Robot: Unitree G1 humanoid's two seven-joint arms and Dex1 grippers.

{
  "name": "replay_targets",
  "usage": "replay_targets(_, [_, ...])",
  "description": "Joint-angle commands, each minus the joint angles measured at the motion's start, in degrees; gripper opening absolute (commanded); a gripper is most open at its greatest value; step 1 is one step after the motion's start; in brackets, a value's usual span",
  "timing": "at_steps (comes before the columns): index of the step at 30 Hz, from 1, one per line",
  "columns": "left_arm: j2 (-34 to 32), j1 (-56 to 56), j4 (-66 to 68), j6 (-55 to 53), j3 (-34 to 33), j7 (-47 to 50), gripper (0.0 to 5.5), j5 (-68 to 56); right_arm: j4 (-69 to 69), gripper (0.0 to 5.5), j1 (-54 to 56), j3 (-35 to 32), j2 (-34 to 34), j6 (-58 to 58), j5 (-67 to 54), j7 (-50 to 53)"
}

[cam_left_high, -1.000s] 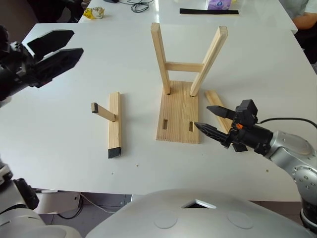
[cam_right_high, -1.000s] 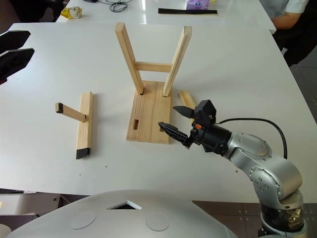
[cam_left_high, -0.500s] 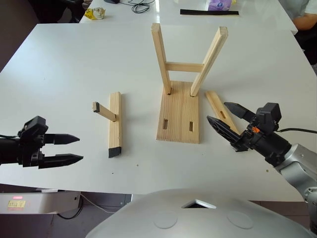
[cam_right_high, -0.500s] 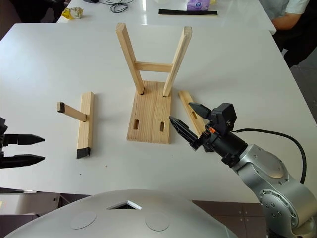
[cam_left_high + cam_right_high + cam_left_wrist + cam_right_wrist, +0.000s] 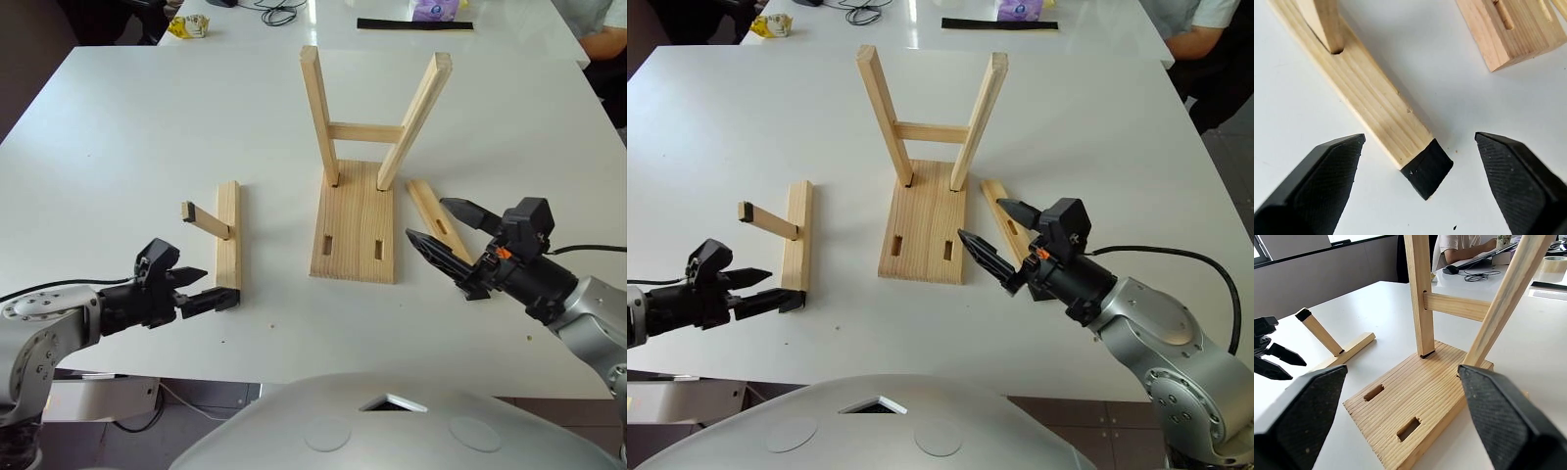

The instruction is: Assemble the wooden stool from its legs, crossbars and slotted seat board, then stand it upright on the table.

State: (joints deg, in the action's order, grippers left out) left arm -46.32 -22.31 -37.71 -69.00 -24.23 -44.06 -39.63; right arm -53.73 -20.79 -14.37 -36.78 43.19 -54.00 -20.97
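The slotted seat board lies flat at the table's middle, with two legs joined by a crossbar standing in its far slots. Its two near slots are bare. A loose leg with a black-capped end and a crossbar stub lies to the left. Another loose leg rests just right of the board. My left gripper is open low over the table, its fingertips either side of that black cap. My right gripper is open beside the board's right edge, over the loose leg.
The white table has free room on the left and far right. At the far edge lie a yellow packet, cables, a black strip and a small purple box. A person's arm rests at the far right corner.
My left gripper dropped from high at the left to table level and came in to the black-capped end of the loose leg. My right gripper drew back right, off the board's near corner.
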Motion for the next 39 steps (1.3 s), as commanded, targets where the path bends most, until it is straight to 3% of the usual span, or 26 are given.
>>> replay_targets(1, [3.7, 1.5, -2.3, -3.3, 2.7, 7.0, 4.18, 0.3, 0.4, 4.19, 2.2, 1.5, -1.2, 0.2, 0.6, 0.2])
replay_targets(7, [4.8, 0.4, -1.7, -0.2, 5.9, 14.8, 4.18, 6.3, 0.7, 4.19, 3.0, 1.9, -2.4, 0.1, 0.9, -0.1])
replay_targets(17, [6.7, 7.3, -2.4, -5.2, 3.0, 18.4, 4.18, 4.1, -0.2, 4.19, 2.0, 2.4, -2.6, -0.2, 1.8, 0.4])
replay_targets(31, [9.1, 1.0, 2.2, 4.3, 12.8, 23.5, 4.18, 14.0, 1.5, 4.19, 4.1, 3.7, -3.1, -0.3, 3.4, -1.0])
replay_targets(39, [13.0, 2.9, 7.6, 8.0, 14.3, 23.9, 3.09, 14.5, 2.9, 4.19, 6.2, 4.9, -3.5, -0.2, 5.0, -2.0])
